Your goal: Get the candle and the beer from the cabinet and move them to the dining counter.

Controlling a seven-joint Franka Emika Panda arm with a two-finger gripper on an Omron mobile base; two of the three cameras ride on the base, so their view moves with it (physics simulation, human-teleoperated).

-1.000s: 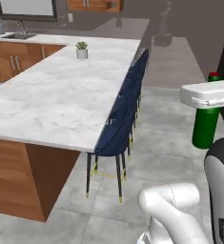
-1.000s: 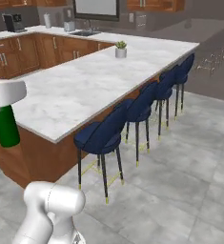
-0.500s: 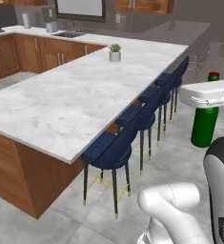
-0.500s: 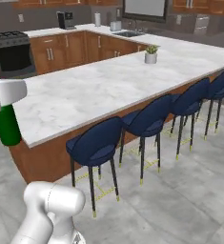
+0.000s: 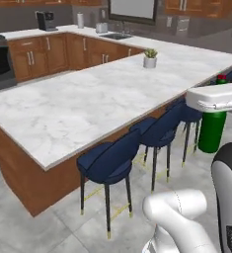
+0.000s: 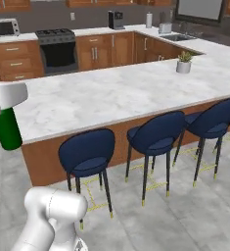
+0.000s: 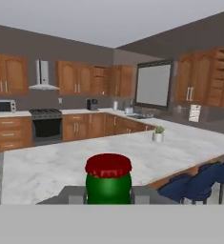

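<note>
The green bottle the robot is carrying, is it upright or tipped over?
Upright. The beer hangs vertically in the shut gripper, red cap on top, body straight down in both base views.

I see grey floor tiles point(image 6: 195, 215) under three navy stools point(image 6: 87, 154), and behind them reddish-brown wood base cabinets point(image 6: 102, 51) along a grey wall point(image 7: 46, 47). A black stove point(image 6: 58, 49), microwave point(image 6: 5, 28), coffee machine point(image 6: 116, 20) and small potted plant point(image 6: 184, 62) show, plus a pale window point(image 7: 153, 85)

- The beer's point(image 5: 212, 131) neck is hidden behind the white hand in both base views.
- The kitchen island point(image 6: 111, 93) is cut off at the right picture edge.
</note>
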